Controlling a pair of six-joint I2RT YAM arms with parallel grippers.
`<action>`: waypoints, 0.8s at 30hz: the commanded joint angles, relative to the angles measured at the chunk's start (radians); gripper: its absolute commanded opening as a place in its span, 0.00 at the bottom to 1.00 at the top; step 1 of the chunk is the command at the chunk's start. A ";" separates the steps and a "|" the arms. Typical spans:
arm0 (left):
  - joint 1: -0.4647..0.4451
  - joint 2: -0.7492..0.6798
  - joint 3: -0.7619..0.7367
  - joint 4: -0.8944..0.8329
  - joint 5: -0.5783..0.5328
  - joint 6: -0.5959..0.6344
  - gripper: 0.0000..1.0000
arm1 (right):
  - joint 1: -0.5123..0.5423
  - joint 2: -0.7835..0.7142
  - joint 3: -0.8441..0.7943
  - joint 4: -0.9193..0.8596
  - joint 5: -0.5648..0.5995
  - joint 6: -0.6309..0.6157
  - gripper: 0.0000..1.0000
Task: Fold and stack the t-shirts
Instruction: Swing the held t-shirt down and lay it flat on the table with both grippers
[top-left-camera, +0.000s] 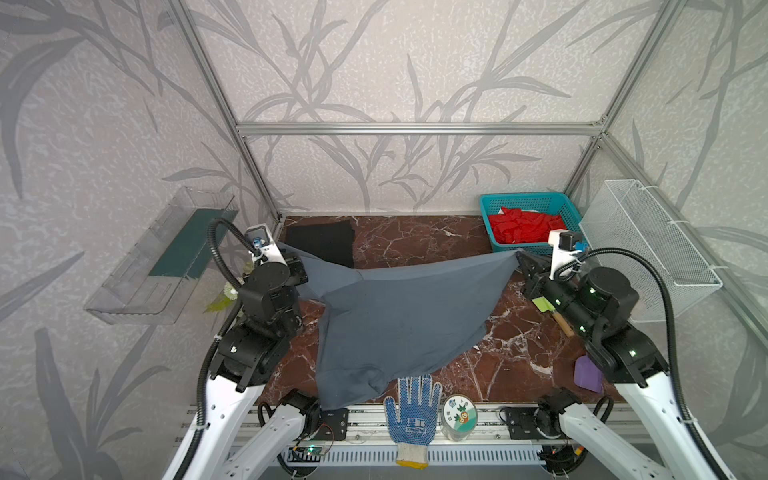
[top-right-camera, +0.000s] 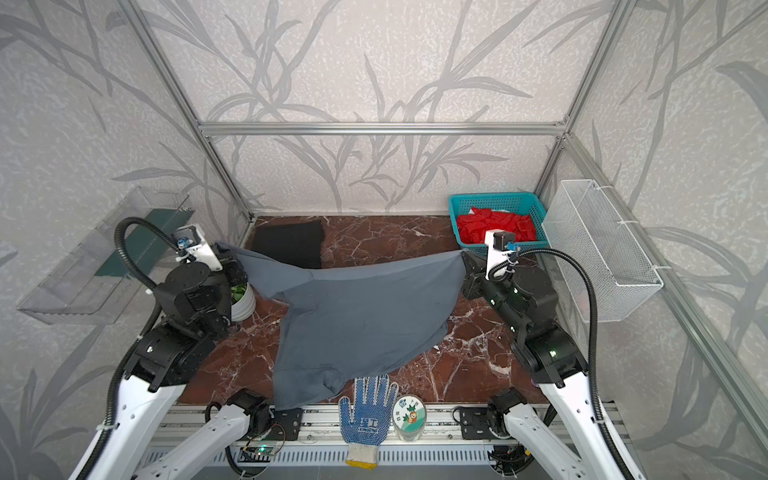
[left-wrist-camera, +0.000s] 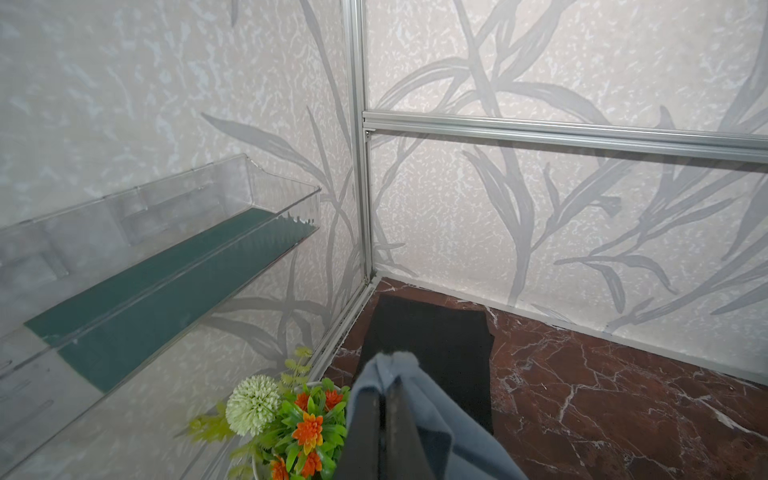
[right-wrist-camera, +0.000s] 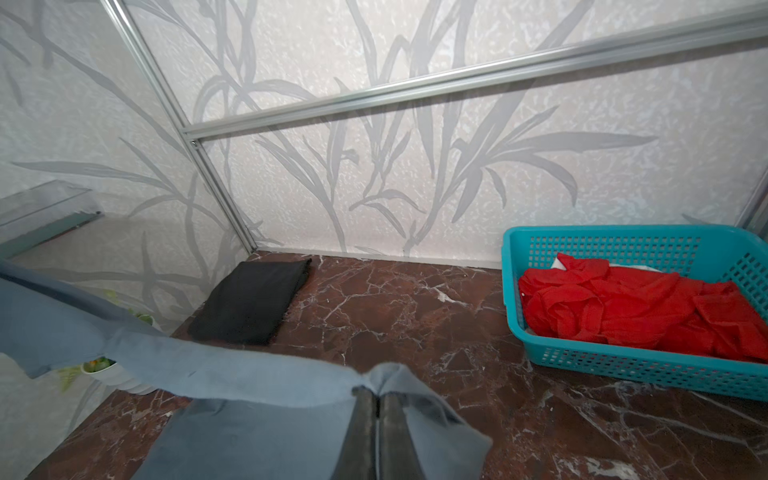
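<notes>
The slate grey t-shirt (top-left-camera: 399, 316) (top-right-camera: 361, 316) hangs stretched between my two grippers. Its far edge is lifted and its lower part drapes down over the table's front edge. My left gripper (left-wrist-camera: 384, 388) (top-right-camera: 230, 262) is shut on the shirt's left corner (left-wrist-camera: 432, 415). The right gripper (right-wrist-camera: 378, 392) (top-left-camera: 519, 255) is shut on the right corner (right-wrist-camera: 249, 382), with cloth bunched around its fingertips. The black t-shirt (top-left-camera: 324, 241) (top-right-camera: 291, 241) (right-wrist-camera: 253, 303) (left-wrist-camera: 432, 345) lies folded flat in the table's back left corner, beyond the grey one.
A teal basket (top-left-camera: 528, 203) with red cloth stands at the back right, beside a white wire basket (top-left-camera: 648, 249) on the right wall. A clear bin (top-left-camera: 158, 257) hangs on the left wall above a flower pot (top-right-camera: 243, 299). A dotted glove (top-left-camera: 411, 411) and round tin (top-left-camera: 459, 415) lie at the front edge.
</notes>
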 joint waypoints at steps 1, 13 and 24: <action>0.004 -0.078 -0.003 0.019 0.002 -0.017 0.00 | -0.003 -0.080 0.029 0.039 -0.080 -0.003 0.00; 0.005 -0.019 0.430 -0.042 0.100 0.160 0.00 | -0.003 -0.006 0.405 -0.007 -0.213 0.065 0.00; 0.004 0.064 0.396 0.025 0.026 0.200 0.00 | -0.003 0.032 0.346 -0.078 -0.021 -0.006 0.00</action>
